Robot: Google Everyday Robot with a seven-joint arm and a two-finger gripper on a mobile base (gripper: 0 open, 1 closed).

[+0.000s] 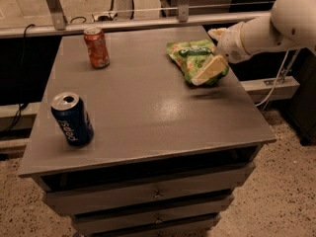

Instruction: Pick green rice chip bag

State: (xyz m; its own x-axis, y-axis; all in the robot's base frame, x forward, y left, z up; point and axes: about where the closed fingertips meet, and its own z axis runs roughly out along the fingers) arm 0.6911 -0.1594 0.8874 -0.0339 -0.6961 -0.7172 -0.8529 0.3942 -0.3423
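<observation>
Green rice chip bag (190, 53) lies flat on the far right part of the table (148, 107). Hand (206, 56) is at the table's right edge, fingers apart, one either side of the bag. Orange can (97, 47) stands far left, blue can (72, 118) near left.

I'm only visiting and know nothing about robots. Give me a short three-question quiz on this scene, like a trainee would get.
1. True or false: the gripper is at the green rice chip bag, away from both cans.
2. Fill in: in the picture, the orange soda can stands near the far ____ corner of the table.
3. Which stands nearest the table's front edge? A. blue Pepsi can B. orange soda can C. green rice chip bag
Key: 1 true; 2 left; 3 A.
</observation>
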